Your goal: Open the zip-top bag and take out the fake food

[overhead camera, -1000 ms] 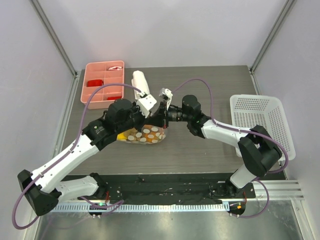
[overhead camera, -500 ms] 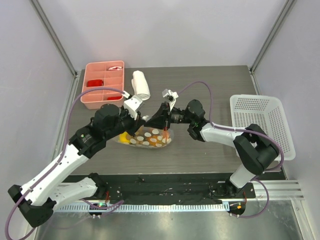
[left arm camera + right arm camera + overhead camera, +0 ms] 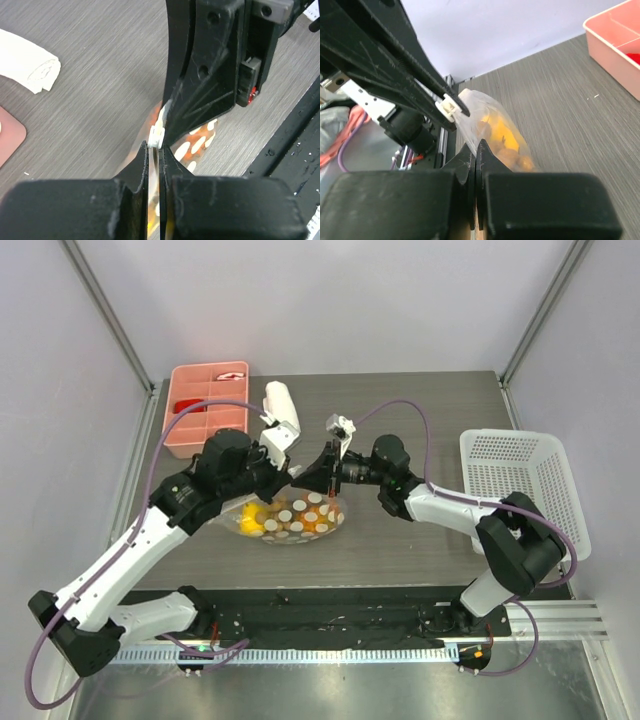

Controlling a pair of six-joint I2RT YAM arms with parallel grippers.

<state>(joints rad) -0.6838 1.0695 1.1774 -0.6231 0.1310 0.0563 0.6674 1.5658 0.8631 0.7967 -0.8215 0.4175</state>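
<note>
Table: dark wood-grain surface, arm bases at its near edge.
Zip-top bag: clear with white dots, at table centre, its far edge at the two grippers.
Fake food: inside the bag; yellow piece at the left end, orange pieces to the right.
Left gripper: closed at the bag's far edge, facing the right gripper.
Right gripper: closed, tip to tip with the left gripper.
Rolled white towel: beyond the left gripper, just beside the tray.
Pink compartment tray: far-left corner, red items in some compartments.
White perforated basket: at the table's right edge.

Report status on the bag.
Left gripper shut on zip-top bag at slider. Right gripper shut on its plastic. Fake food inside bag. Towel roll apart, behind.
</note>
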